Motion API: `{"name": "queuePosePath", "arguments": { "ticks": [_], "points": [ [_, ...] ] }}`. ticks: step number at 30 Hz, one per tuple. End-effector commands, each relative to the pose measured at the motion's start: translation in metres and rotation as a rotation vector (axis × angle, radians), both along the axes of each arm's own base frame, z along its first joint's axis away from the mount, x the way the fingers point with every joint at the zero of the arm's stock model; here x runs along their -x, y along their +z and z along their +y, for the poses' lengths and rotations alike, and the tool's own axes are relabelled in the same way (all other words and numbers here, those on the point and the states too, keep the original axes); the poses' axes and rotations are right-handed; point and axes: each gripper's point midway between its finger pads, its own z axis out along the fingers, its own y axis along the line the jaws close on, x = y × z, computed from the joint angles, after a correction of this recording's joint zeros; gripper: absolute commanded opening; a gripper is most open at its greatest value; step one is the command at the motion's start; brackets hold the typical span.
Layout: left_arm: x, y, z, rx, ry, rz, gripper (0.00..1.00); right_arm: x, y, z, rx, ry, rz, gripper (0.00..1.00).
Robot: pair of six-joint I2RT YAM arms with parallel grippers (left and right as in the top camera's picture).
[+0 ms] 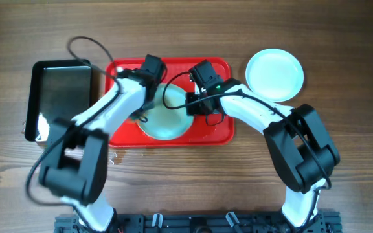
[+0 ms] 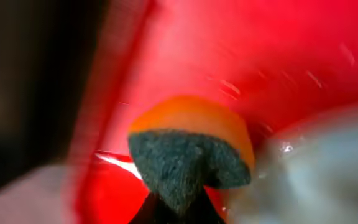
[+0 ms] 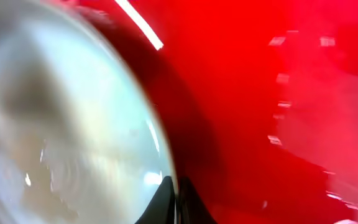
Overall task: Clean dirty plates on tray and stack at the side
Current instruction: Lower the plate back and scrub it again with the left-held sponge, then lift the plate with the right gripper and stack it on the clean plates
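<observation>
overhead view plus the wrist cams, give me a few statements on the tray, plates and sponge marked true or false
1. A pale round plate lies on the large red plastic tray. True.
2. The left end effector is empty. False: it grips an orange-and-green sponge.
3. The second pale plate sits in the black metal pan. False: it rests on the wooden table, beside the tray on the side away from the pan.
4. The right end effector is closed at the rim of the plate on the tray. True.
</observation>
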Motion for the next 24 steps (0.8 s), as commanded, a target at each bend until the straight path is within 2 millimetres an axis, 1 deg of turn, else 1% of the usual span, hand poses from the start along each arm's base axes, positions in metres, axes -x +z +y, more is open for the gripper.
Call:
{"name": "queuePosePath", "arguments": {
  "ticks": [1,2,3,4,6,9,10,11,12,14,15,18,21,22,24],
  "points": [
    [-0.007,0.091,0.041,-0.117,0.139,-0.305,0.04,-0.011,-0.011,-0.034,0.121,-0.053,-0.024,0.04],
    [-0.005,0.104,0.041,-0.103,0.143,-0.338,0.04,-0.015,-0.004,-0.032,0.116,-0.053,-0.033,0.04],
    [-0.003,0.110,0.041,-0.090,0.144,-0.354,0.04,-0.018,0.002,-0.032,0.120,-0.051,-0.041,0.04],
    [-0.002,0.113,0.038,-0.063,0.141,-0.358,0.04,-0.021,0.011,-0.031,0.127,-0.040,-0.057,0.04],
    [0.001,0.105,0.026,0.024,0.124,-0.322,0.04,-0.035,0.042,-0.036,0.175,-0.037,-0.119,0.04],
    [0.008,0.087,0.008,0.133,0.102,-0.253,0.04,-0.053,0.092,-0.054,0.274,-0.068,-0.223,0.04],
    [0.010,0.082,0.002,0.167,0.096,-0.235,0.04,-0.058,0.113,-0.060,0.319,-0.055,-0.268,0.04],
    [0.011,0.078,-0.002,0.189,0.092,-0.224,0.04,-0.062,0.134,-0.068,0.369,-0.044,-0.313,0.04],
    [0.012,0.076,-0.005,0.209,0.088,-0.217,0.04,-0.064,0.147,-0.073,0.408,-0.035,-0.342,0.04],
    [0.013,0.071,-0.011,0.245,0.082,-0.206,0.04,-0.068,0.184,-0.090,0.557,-0.015,-0.440,0.04],
    [0.013,0.071,-0.012,0.251,0.080,-0.203,0.04,-0.069,0.200,-0.098,0.636,-0.009,-0.485,0.04],
    [0.013,0.070,-0.014,0.259,0.079,-0.200,0.04,-0.065,0.237,-0.117,0.877,0.002,-0.599,0.04],
    [0.013,0.070,-0.014,0.260,0.079,-0.198,0.04,-0.055,0.260,-0.117,1.064,0.038,-0.665,0.04],
    [0.014,0.070,-0.014,0.263,0.078,-0.195,0.04,-0.051,0.269,-0.114,1.127,0.049,-0.693,0.04],
    [0.015,0.069,-0.014,0.261,0.079,-0.187,0.04,-0.045,0.279,-0.103,1.188,0.069,-0.738,0.04]
  ]
}}
